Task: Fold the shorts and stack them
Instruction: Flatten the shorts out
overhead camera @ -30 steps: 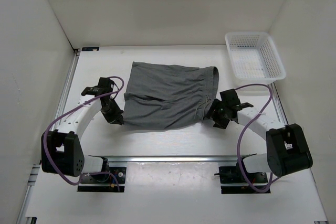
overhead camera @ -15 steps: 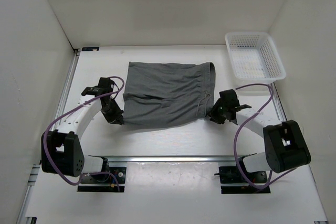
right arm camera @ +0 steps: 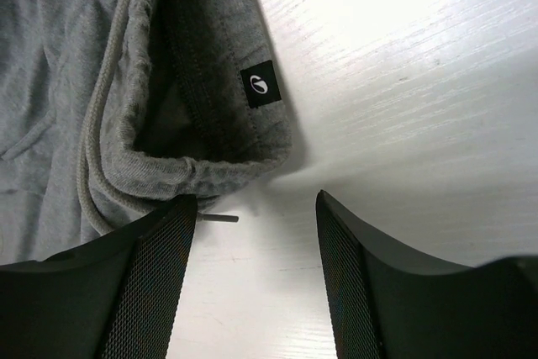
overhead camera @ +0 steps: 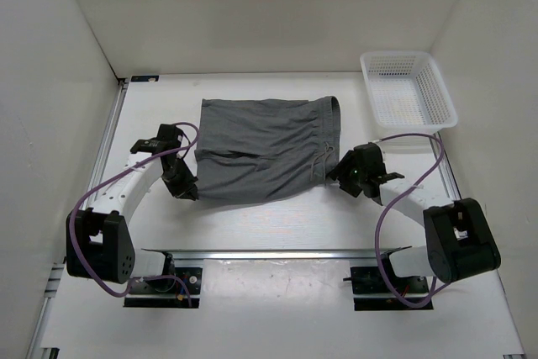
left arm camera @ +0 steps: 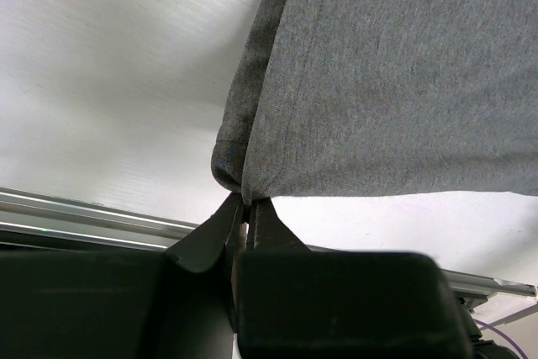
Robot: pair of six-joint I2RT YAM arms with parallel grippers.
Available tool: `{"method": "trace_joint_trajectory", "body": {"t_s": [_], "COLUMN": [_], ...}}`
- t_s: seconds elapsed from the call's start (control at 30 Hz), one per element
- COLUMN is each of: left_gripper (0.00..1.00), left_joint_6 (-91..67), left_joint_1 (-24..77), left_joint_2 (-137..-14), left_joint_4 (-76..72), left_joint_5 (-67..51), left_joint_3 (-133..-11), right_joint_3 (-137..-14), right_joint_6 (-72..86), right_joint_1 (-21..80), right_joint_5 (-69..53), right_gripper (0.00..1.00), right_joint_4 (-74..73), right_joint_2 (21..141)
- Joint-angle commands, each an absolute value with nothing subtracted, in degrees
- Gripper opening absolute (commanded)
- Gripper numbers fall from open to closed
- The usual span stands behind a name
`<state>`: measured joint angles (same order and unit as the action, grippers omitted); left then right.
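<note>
The grey shorts (overhead camera: pixel 262 147) lie spread on the table, waistband to the right. My left gripper (overhead camera: pixel 188 192) is shut on the shorts' near-left hem corner; in the left wrist view the shut gripper (left arm camera: pixel 246 208) pinches that bunched corner of the shorts (left arm camera: pixel 395 81). My right gripper (overhead camera: pixel 340 176) is open and empty beside the near-right waistband corner. In the right wrist view the open gripper (right arm camera: pixel 256 201) stands just short of the waistband (right arm camera: pixel 206 128), with the drawstring (right arm camera: pixel 99 153) and a small black label (right arm camera: pixel 261 83) in sight.
A white mesh basket (overhead camera: pixel 436 88) stands at the back right of the table. White walls enclose the table on three sides. A metal rail (overhead camera: pixel 269 252) runs along the near edge between the arm bases.
The shorts have slid a little to the left and back. My right gripper has shifted and turned at the waistband corner. The left arm has barely moved.
</note>
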<state>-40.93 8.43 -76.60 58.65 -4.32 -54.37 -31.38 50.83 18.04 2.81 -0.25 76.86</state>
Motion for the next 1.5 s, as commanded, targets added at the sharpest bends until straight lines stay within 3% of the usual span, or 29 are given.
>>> {"method": "trace_joint_trajectory", "body": {"t_s": [0.0, 0.27, 0.4, 0.6, 0.7, 0.83, 0.87, 0.97, 1.0, 1.2, 1.37, 1.47], "left_gripper": [0.10, 0.10, 0.10, 0.10, 0.10, 0.10, 0.10, 0.10, 0.10, 0.10, 0.10, 0.10], "left_joint_6": [-40.3, -40.3, -40.3, -40.3, -40.3, -40.3, -40.3, -39.7, -39.7, -39.7, -37.7, -37.7], "left_joint_1": [8.3, 8.3, 8.3, 8.3, 8.3, 8.3, 8.3, 8.3, 8.3, 7.7, 4.4, 2.9], "left_joint_2": [-75.7, -75.7, -76.2, -76.7, -76.7, -76.7, -76.7, -76.7, -76.7, -79.5, -88.4, -89.1], "left_joint_4": [58.4, 58.4, 58.4, 57.9, 57.9, 57.9, 58.4, 58.4, 59.0, 59.0, 64.8, 68.0], "left_joint_5": [-4.0, -4.0, -4.0, -4.0, -4.0, -4.0, -4.0, -3.4, -3.4, -4.1, -3.5, -2.5], "left_joint_3": [-55.0, -55.0, -55.0, -55.0, -55.0, -55.0, -55.0, -55.0, -55.0, -61.4, -83.5, -92.8], "right_joint_3": [-31.0, -32.3, -31.7, -35.2, -37.6, -40.4, -41.2, -43.5, -44.0, -54.9, -72.5, -74.7], "right_joint_6": [51.2, 51.2, 50.6, 50.6, 50.6, 49.8, 49.3, 48.8, 48.8, 46.9, 42.1, 39.8], "right_joint_1": [18.1, 18.1, 18.1, 18.1, 18.1, 18.1, 18.1, 18.1, 18.1, 18.1, 14.1, 12.8], "right_joint_5": [2.7, 0.6, 0.6, 1.4, 3.1, 5.8, 6.3, 7.8, 7.8, 11.2, 9.6, 8.2], "right_gripper": [0.64, 0.58, 0.66, 0.66, 0.57, 0.33, 0.22, 0.03, 0.00, 0.00, 0.00, 0.00], "right_joint_4": [4.3, 8.5, 9.6, 8.8, 8.3, 7.6, 6.3, 4.2, 2.6, -13.6, -26.6, -28.7], "right_joint_2": [77.1, 79.0, 77.7, 84.6, 89.0, 92.7, 93.9, 94.6, 94.6, 89.6, 90.4, 86.7]}}
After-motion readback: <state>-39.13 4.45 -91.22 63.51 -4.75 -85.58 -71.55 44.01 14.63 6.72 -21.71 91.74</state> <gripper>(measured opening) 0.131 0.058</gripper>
